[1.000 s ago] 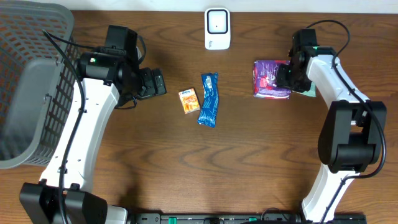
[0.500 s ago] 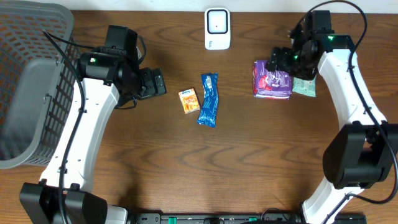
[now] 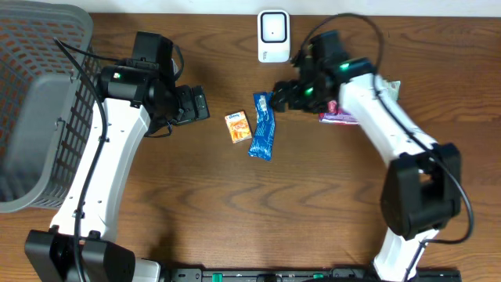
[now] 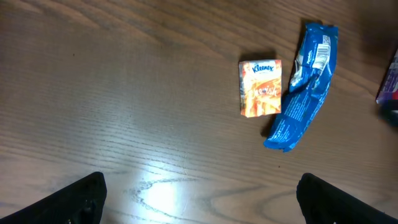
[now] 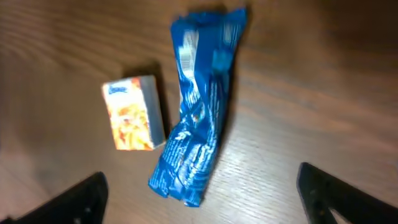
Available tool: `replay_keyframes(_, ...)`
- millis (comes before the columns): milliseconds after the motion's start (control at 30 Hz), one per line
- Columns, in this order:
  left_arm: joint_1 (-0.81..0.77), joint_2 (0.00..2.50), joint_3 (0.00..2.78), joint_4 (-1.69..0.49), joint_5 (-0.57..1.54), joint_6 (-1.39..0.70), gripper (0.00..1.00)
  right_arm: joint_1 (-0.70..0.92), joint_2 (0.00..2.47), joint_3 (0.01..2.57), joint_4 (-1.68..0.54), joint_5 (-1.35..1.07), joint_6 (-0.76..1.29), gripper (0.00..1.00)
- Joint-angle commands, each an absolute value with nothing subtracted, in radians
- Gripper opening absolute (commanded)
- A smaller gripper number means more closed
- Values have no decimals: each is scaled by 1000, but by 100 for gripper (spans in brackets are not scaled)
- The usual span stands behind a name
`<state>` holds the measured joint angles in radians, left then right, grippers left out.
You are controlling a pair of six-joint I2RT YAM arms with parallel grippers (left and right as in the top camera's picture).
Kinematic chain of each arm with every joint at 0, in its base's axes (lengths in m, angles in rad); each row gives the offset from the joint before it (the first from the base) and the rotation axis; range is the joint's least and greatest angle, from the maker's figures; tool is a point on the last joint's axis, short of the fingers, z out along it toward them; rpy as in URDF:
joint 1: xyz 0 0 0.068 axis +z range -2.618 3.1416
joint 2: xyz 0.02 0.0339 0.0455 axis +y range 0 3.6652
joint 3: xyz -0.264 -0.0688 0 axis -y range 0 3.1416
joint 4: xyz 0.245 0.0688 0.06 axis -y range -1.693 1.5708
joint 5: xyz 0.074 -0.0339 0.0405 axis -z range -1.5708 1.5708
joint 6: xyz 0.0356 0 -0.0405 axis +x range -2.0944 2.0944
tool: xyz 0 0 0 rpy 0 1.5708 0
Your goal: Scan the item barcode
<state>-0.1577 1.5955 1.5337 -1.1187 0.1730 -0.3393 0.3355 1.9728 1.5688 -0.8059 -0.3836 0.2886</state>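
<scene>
Right gripper [image 3: 283,92] has its fingers spread wide with nothing between them; in your right wrist view the two dark fingertips [image 5: 78,194] sit at the lower corners, and the gripper [image 5: 202,200] hangs over the blue packet [image 5: 199,118]. Left gripper [image 3: 196,103] is also fully spread and empty, high over bare table [image 4: 124,93] in its wrist view, well to the left of the goods. The only writing you can read is "Kleenex", on the small orange tissue pack [image 4: 260,88]. The blue packet carries a white printed patch near its top end (too blurred to read). Packet and tissue pack [image 3: 238,127] lie side by side at mid-table, close but not quite touching, below the white scanner [image 3: 273,36] at the far edge. The purple pack [image 3: 340,116] lies to their right, mostly hidden under the right arm. A grey basket [image 3: 31,102] stands at the left edge. Since a second ago, the right gripper has left the purple pack, widened, and swung left to the packet's upper end. The left arm, packet and tissue pack have not shifted.
</scene>
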Motion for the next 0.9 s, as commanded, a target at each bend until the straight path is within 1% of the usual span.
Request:
replay_keyframes(0, -154, 1600, 1539, -1122, 163, -333, 98, 386, 2004, 1526, -794, -295, 389, 82)
replay_keyframes(33, -154, 1600, 1539, -1122, 163, -333, 98, 392, 2004, 1526, -796, -289, 389, 79)
replay_keyframes(100, -154, 1600, 1539, -1122, 163, -333, 98, 394, 2000, 1531, -796, -289, 389, 80)
replay_keyframes(200, -154, 1600, 1539, -1122, 163, -333, 98, 379, 1987, 1547, -800, -289, 386, 89)
replay_keyframes(333, -154, 1600, 1539, -1122, 163, -333, 98, 314, 1951, 1563, -822, -290, 385, 94)
replay_keyframes(400, -154, 1600, 1539, -1122, 163, -333, 98, 267, 1929, 1565, -827, -289, 385, 99)
replay_keyframes(700, -154, 1600, 1539, -1122, 163, -333, 98, -26, 1862, 1565, -862, -280, 384, 99)
replay_keyframes(867, -154, 1600, 1539, -1122, 163, -333, 98, -178, 1865, 1554, -888, -146, 385, 99)
